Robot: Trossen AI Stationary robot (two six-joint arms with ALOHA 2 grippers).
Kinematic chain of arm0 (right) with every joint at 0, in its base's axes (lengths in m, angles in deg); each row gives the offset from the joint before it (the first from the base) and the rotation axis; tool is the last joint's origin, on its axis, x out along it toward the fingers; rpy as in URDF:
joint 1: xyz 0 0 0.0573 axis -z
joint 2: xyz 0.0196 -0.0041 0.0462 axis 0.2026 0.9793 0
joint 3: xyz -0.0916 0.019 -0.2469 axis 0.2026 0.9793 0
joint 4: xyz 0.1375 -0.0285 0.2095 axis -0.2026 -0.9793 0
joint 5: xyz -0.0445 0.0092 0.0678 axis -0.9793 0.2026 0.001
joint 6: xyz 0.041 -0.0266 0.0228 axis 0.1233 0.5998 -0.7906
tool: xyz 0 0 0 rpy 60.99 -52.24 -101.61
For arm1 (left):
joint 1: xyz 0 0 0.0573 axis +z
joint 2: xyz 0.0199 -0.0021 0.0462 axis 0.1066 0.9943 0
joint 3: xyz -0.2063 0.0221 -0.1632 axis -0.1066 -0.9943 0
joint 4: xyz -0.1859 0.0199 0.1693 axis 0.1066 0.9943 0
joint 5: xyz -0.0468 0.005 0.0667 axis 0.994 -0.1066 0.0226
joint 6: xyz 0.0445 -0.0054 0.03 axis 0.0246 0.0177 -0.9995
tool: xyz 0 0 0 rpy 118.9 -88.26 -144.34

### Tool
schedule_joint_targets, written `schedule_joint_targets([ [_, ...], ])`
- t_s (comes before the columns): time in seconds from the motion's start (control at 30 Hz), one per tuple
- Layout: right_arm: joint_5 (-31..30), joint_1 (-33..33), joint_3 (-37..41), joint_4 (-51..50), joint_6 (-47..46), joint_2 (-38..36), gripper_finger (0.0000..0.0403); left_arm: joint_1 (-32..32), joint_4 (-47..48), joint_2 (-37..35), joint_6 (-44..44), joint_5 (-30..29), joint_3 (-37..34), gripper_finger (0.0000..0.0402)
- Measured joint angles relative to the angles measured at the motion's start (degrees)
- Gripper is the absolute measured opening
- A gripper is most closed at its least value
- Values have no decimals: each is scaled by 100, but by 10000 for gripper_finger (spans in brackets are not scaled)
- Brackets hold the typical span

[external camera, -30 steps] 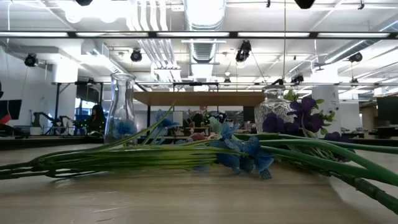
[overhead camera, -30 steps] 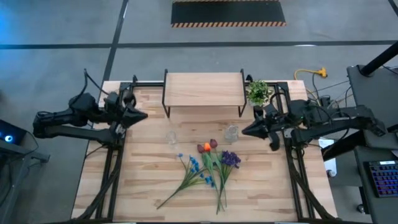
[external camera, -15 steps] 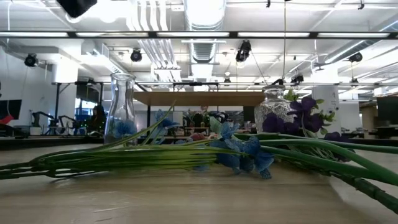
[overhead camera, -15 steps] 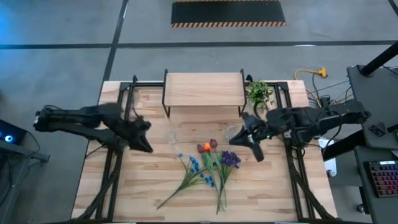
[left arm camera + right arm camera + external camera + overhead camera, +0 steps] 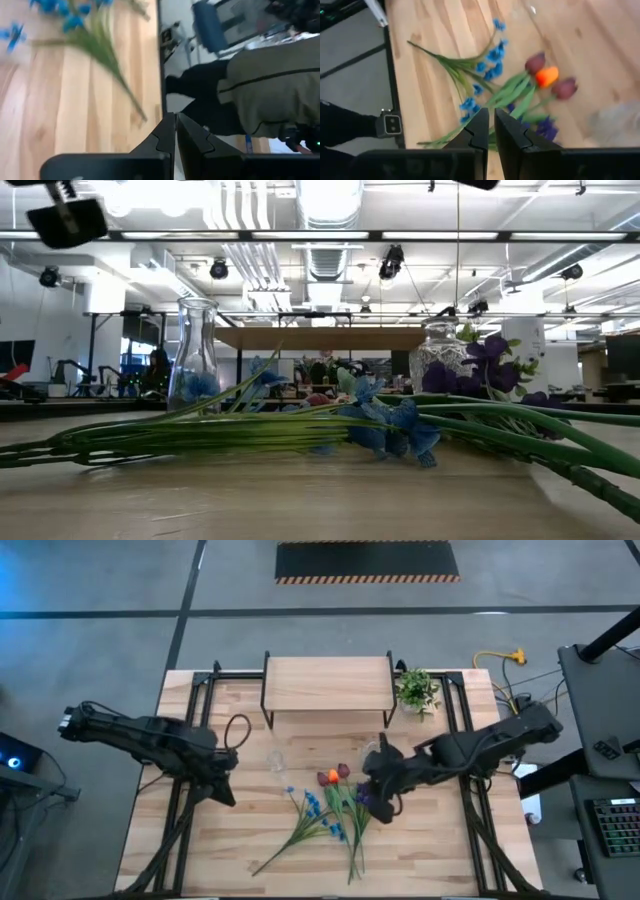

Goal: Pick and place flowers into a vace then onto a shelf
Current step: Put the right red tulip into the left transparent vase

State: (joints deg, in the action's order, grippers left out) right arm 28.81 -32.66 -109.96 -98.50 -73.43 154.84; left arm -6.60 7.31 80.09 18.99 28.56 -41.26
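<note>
The flowers [image 5: 335, 812] lie loose on the table's middle: a blue spray [image 5: 485, 75], two dark red tulips [image 5: 535, 63], an orange bud [image 5: 547, 76] and a purple bunch [image 5: 547, 128], with stems pointing to the near edge. A tall clear vase [image 5: 197, 362] and a cut-glass vase [image 5: 440, 352] stand upright behind them. The shelf [image 5: 327, 685] stands at the far edge. My right gripper [image 5: 383, 812] is shut above the purple bunch. My left gripper [image 5: 228, 798] is shut in the air left of the flowers.
A small potted plant [image 5: 415, 688] stands to the right of the shelf. Black frame rails [image 5: 185, 800] run along both sides of the table. Bare wood lies near the front edge. A person [image 5: 270, 85] shows beyond the table in the left wrist view.
My right gripper has swung from the table's right side toward the flowers and the near edge, tipping downward, and now hangs over the purple bunch. My left gripper has gone toward the near edge and down, tipping and rolling. Both have stayed shut. The flowers have not moved.
</note>
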Motion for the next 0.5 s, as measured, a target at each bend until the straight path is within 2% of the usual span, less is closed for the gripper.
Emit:
schedule_joint_targets([
  [0.13,19,-59,-65,-68,-898,293,22,-53,709,37,-315,-73,0,0],
  [0.27,-4,-157,-122,111,-1424,624,22,-95,1233,20,-635,-551,-2,0],
  [0.4,-47,-221,-219,202,-1732,1123,22,-95,1396,1,-953,-975,-4,0],
  [0.5,-382,-216,-323,181,-1977,1428,22,-91,1403,-32,-1059,-1177,-4,0],
])
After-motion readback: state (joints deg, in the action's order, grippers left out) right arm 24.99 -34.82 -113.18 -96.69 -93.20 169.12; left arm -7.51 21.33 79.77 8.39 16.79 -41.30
